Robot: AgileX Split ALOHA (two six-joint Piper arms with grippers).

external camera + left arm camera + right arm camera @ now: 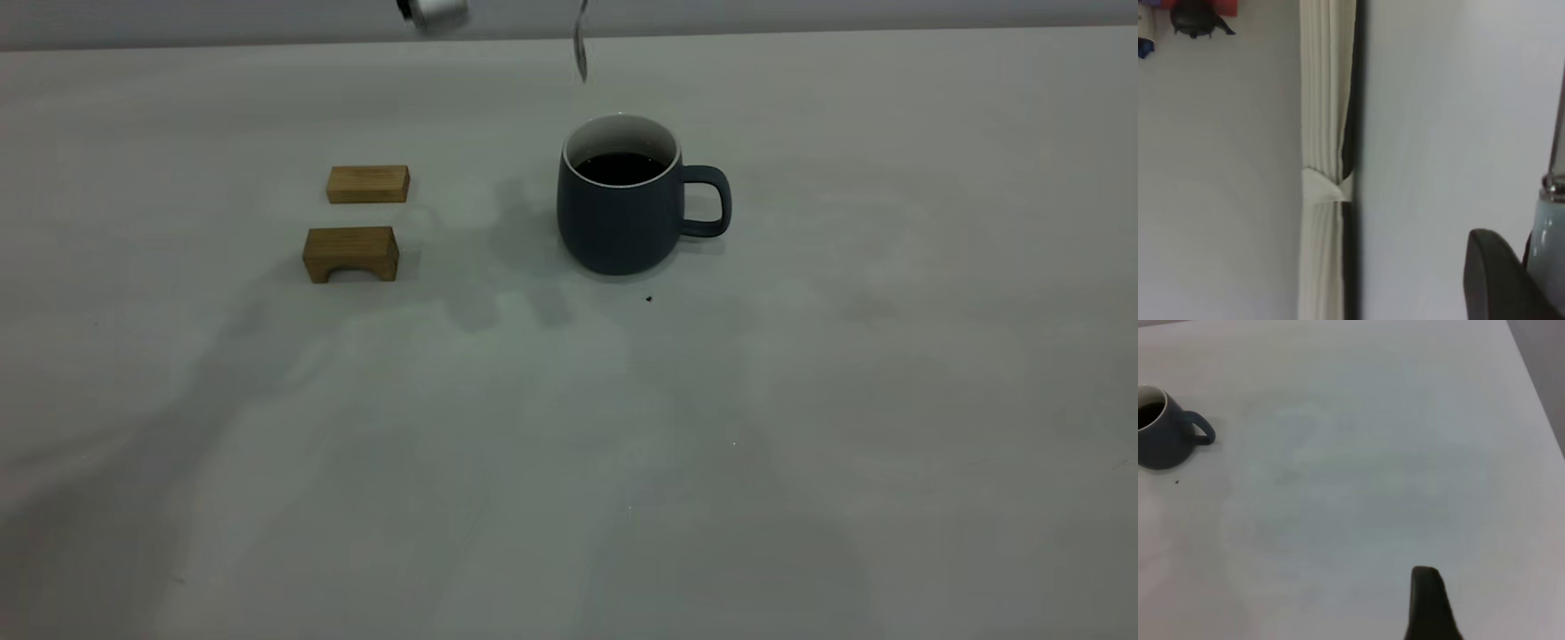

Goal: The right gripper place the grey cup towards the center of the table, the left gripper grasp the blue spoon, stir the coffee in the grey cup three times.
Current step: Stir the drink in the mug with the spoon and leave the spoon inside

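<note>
Pale grey table (800, 444) bears grey cup (618, 222); wooden blocks (356, 227) alongside.

Two wooden blocks sit close together on the left side, one behind the other. The far block (367, 184) is a flat plain slab. The near block (350, 253) is taller, with an arched notch cut in its underside. A small dark speck (648, 299) lies farther right.
</note>
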